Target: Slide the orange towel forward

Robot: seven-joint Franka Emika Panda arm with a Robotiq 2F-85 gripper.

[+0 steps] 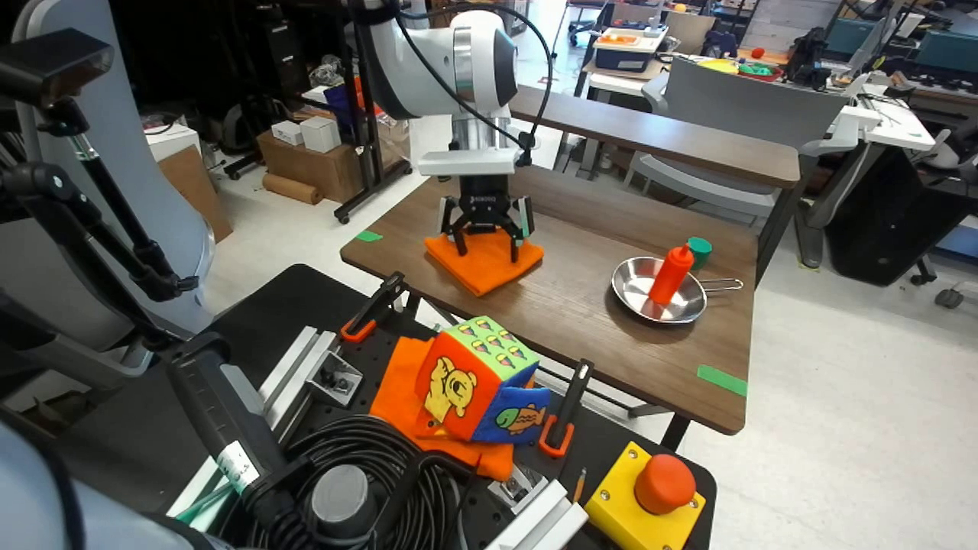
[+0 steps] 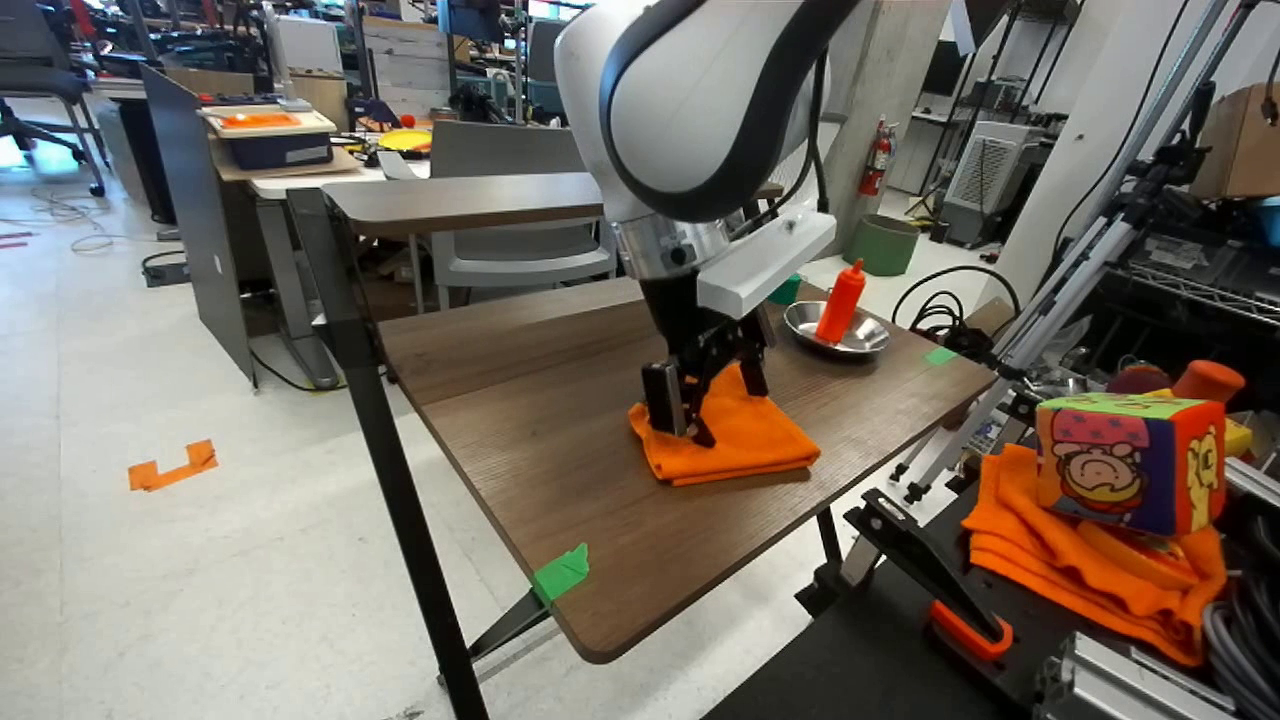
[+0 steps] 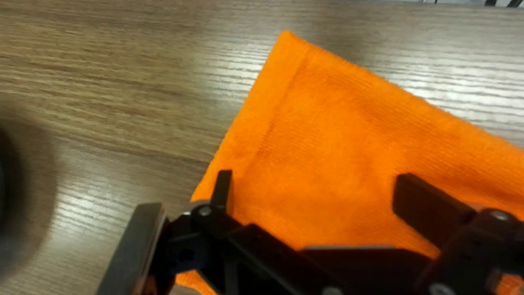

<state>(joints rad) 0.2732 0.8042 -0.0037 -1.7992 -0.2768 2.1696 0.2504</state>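
The orange towel (image 1: 481, 269) lies folded and flat on the brown table in both exterior views (image 2: 755, 445). One corner points toward the table edge by the black cart in an exterior view. My gripper (image 1: 487, 253) points down over the towel, with its fingers spread apart. In an exterior view the gripper (image 2: 731, 416) has both fingertips at or just above the cloth; I cannot tell whether they press on it. In the wrist view the towel (image 3: 323, 135) fills the space between the open fingers (image 3: 314, 186), with nothing pinched. The towel's lower part is hidden behind the gripper there.
A metal pan (image 1: 631, 284) holds a red squeeze bottle (image 1: 672, 273), with a green cup (image 1: 699, 250) behind it. Green tape (image 2: 562, 573) marks the table (image 2: 560, 450). A black cart beside the table carries a printed soft cube (image 1: 481, 382), clamps and cables.
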